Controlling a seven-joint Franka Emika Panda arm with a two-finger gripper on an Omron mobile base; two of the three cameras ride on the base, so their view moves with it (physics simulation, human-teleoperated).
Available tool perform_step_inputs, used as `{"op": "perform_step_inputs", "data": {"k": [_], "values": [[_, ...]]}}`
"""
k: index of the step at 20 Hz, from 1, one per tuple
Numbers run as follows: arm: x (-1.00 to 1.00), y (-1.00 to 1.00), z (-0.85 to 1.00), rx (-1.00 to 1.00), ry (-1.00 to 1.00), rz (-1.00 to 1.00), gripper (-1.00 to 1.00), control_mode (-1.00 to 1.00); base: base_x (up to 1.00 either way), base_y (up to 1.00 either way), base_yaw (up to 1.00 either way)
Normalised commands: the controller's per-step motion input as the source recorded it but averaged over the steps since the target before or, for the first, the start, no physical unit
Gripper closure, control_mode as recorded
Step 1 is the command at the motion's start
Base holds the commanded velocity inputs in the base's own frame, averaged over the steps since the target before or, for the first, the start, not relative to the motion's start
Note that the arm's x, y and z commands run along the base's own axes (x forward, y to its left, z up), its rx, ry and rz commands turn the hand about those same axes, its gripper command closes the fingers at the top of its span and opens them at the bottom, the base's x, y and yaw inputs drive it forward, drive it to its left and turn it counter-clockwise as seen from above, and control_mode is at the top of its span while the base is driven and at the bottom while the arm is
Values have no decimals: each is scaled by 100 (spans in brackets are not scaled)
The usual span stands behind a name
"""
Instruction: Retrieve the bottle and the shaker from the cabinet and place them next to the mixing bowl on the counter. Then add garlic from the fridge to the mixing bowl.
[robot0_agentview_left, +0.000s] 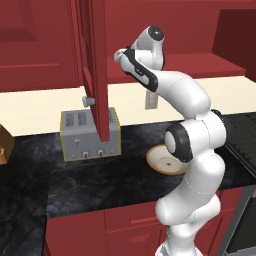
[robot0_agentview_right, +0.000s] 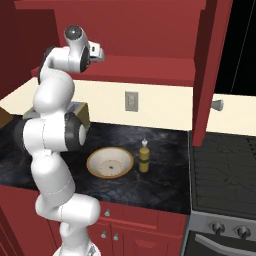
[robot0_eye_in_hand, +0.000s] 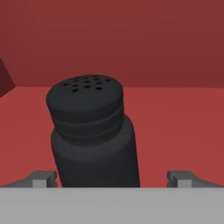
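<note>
Shaker (robot0_eye_in_hand: 92, 133) stands upright on the red shelf (robot0_eye_in_hand: 175, 127) of the cabinet (robot0_agentview_right: 130, 30), framed between the two fingertips (robot0_eye_in_hand: 41, 178) of the gripper (robot0_eye_in_hand: 111, 179), whose jaws are spread fully wide on either side and hold nothing. It looks a small, rigid, light black cylinder with a smooth, possibly slippery wall and a narrower ridged, perforated cap. My judgement is that the straight body below the cap is the place to close on, low enough not to tip it. Further out, the bottle (robot0_agentview_right: 144, 157) already stands on the counter (robot0_agentview_right: 165, 175) just beside the mixing bowl (robot0_agentview_right: 110, 163).
</note>
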Motion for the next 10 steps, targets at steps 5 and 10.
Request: {"op": "perform_step_inputs", "data": {"k": [5,10], "values": [[4,1,0,0,0,0,-100,-100,0,0,0],[0,0,0,0,0,0,100,-100,0,0,0]]}}
